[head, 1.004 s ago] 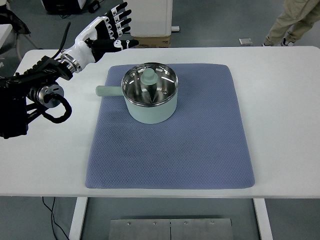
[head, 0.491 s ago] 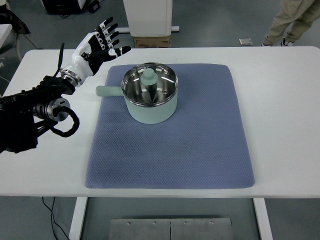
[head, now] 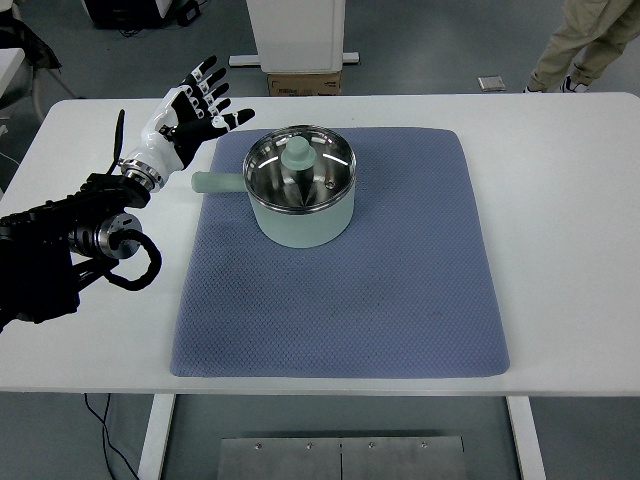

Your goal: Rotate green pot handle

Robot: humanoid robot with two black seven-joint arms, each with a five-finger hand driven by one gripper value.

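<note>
Blue-grey mat (head: 340, 300): spread flat on the white table (head: 570, 250).
Green pot (head: 300, 205): on the mat's far left part, glass lid (head: 300, 168) on.
Pot handle (head: 217, 183): points left, past the mat's edge.
Left hand (head: 185, 118): fingers (head: 205, 82) spread wide, holding nothing, hovering just beyond the handle, apart from it.
Person: legs (head: 585, 45) beyond the table's far right corner.

Left hand (head: 188, 113) dropped and pulled back toward the near-left, from beyond the table's far edge to over the table, near the pot handle (head: 217, 183) but not touching. Fingers stayed spread. Left arm (head: 70, 245) sank lower at the left edge.
</note>
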